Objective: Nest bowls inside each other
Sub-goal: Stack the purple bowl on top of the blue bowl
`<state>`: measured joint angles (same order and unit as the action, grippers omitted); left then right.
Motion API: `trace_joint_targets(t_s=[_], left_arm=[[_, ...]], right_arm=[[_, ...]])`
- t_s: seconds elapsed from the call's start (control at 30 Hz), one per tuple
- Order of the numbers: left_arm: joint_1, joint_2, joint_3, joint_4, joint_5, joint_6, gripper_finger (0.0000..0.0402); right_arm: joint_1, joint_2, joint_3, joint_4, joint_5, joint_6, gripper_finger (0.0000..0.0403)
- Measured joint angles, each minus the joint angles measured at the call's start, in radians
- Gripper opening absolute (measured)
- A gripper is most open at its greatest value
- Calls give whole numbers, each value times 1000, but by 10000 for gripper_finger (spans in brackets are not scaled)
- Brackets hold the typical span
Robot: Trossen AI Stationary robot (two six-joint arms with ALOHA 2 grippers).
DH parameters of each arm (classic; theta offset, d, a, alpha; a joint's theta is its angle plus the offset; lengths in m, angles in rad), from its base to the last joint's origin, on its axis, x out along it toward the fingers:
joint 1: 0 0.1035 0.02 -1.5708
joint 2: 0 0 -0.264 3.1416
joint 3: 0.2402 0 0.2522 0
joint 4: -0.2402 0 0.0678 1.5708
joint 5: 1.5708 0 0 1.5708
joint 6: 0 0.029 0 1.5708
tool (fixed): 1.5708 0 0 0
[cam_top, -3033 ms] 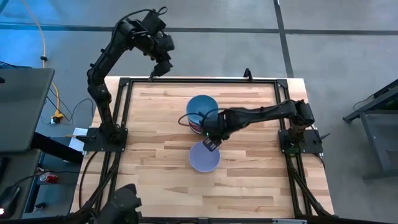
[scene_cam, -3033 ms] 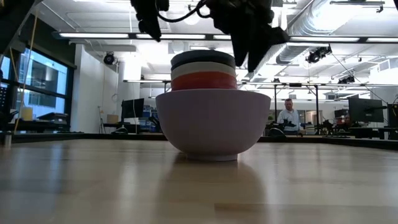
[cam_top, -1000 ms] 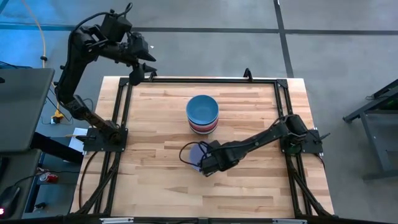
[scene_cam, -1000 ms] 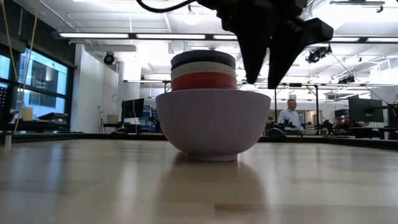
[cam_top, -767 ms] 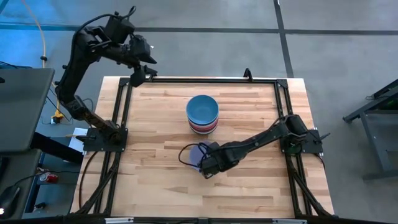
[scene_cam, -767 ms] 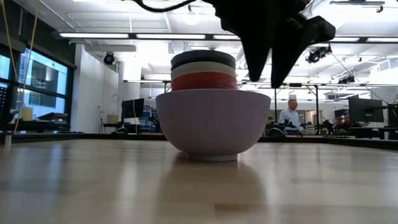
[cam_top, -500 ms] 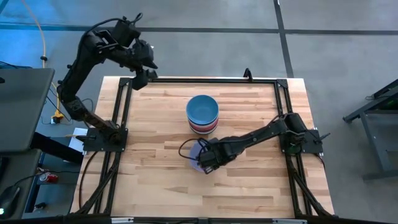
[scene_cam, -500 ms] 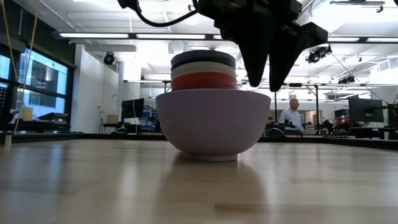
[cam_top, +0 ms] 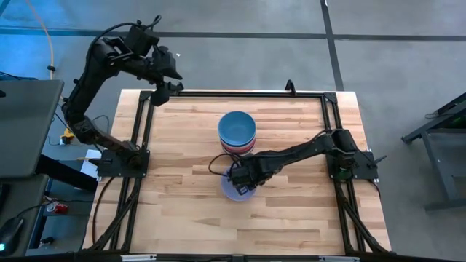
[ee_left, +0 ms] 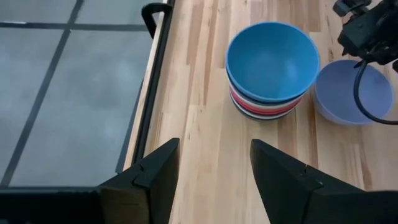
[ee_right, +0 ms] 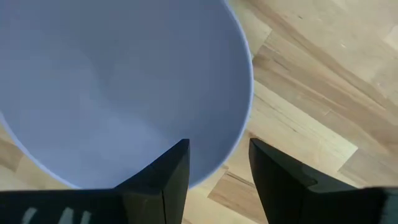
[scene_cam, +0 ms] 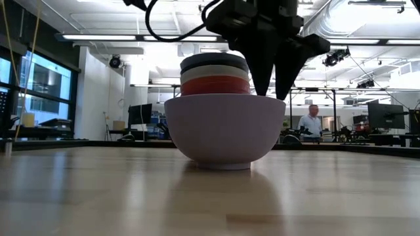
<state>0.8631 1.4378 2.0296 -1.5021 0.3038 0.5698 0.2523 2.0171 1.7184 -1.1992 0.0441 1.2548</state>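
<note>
Right gripper [ee_right: 217,165] is positioned directly above the lavender bowl [cam_top: 237,188], with its two fingers parted by a moderate gap and straddling the bowl's rim: one finger sits over the inside of the bowl, the other over the wood outside it. Nothing is clamped between the fingers. In the low view the fingertips end just above the rim.

Table [cam_top: 291,218]: a light wooden plank top inside a black frame.

Left arm: raised over the far left corner of the table. The left gripper [ee_left: 213,168] has its fingers spread apart and holds nothing.

Bowl stack [cam_top: 237,133]: stands near the table centre. The blue bowl [ee_left: 272,60] is nested on top. Below it the left wrist view shows red, white and black rims; the exact count of bowls in the stack cannot be determined.

The lavender bowl stands upright on the table just beside the stack, on the near side, separate from it.

Person [scene_cam: 312,124]: visible far in the room behind the table in the low view.
</note>
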Motion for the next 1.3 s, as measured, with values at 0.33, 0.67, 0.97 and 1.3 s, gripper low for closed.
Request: trace_joint_targets(t_s=[0.33,0.67,0.97,1.3], left_arm=[[0,-48,0,8,0,1,184],[0,-57,0,32,1,2,184],[0,-57,0,28,1,-8,184],[0,-57,0,25,5,-8,184]], right_arm=[[-12,-10,-191,223,-88,7,158],[-22,-67,-146,191,-24,-25,158],[-24,-54,-147,162,-37,-24,158],[-24,-52,-247,297,-77,-16,155]])
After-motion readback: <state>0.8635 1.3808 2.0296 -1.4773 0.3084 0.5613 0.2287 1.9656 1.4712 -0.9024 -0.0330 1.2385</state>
